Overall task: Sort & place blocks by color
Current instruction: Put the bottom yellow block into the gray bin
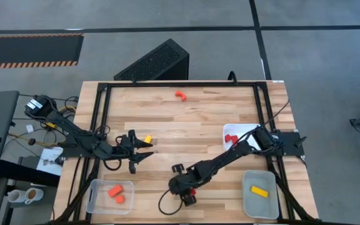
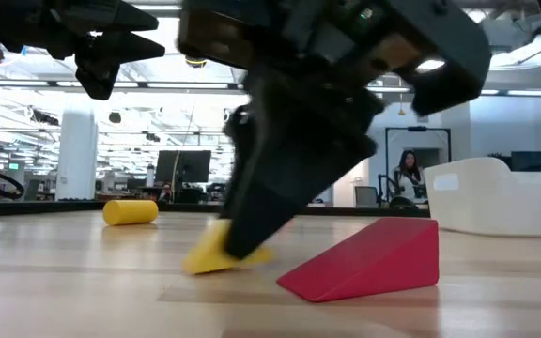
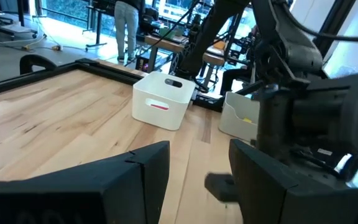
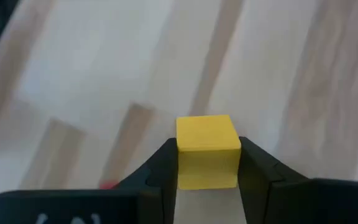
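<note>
My right gripper (image 4: pixel 207 155) is shut on a small yellow block (image 4: pixel 207 149), near the table's front edge at its middle (image 1: pixel 181 187). A red wedge (image 2: pixel 364 258) lies flat on the wood just beside it. A yellow cylinder (image 2: pixel 130 212) lies on its side farther back, close to my left gripper (image 1: pixel 147 153), which hangs open and level above the table with nothing between its fingers (image 3: pixel 197 162). An orange arch (image 1: pixel 180 95) rests near the far edge. My right gripper pinches the yellow block by two opposite side faces (image 4: pixel 185 163) between its two fingers (image 4: pixel 163 168). The fingers slant down from above. In the low view the block (image 2: pixel 216 255) is tilted, low over the wood; whether its lower corner still touches I cannot tell.
A clear tray (image 1: pixel 95 199) with orange blocks stands at the front left. A tray (image 1: pixel 274 203) holding a yellow block is at the front right. A white tray (image 1: pixel 245 130) with a red block sits at mid right. A black frame borders the table.
</note>
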### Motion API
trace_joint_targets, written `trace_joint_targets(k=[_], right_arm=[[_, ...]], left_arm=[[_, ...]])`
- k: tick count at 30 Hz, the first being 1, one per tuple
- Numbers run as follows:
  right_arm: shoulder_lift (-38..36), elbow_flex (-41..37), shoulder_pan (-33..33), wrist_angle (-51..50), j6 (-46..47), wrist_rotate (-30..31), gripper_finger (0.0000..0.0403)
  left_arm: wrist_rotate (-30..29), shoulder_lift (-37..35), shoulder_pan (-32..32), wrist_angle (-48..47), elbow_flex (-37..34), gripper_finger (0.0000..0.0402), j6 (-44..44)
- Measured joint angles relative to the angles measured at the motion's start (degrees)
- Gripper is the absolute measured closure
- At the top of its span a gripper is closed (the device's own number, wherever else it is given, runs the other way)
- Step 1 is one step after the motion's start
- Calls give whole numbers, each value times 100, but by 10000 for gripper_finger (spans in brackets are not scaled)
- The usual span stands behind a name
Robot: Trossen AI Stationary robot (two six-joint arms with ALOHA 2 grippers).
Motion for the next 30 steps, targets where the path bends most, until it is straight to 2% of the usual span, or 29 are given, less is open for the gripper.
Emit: trace_joint_targets(k=[8,14,18,25,30], right_arm=[[-698,-7,-105,-1794,-8,333,279],[-1512,-314,-72,-1929,136,711,279],[-2236,-1094,88,-1994,551,724,279],[-3959,-3112,916,-2044,2761,856,279],[-4951,-3835,2026,-2108,4459,1220,279]], left_arm=[[-2,0,1,-58,0,249,0],[-1,0,1,-50,0,249,0],[47,0,1,-48,0,249,-9],[25,0,1,-41,0,249,-17],[14,0,62,-53,0,249,13]])
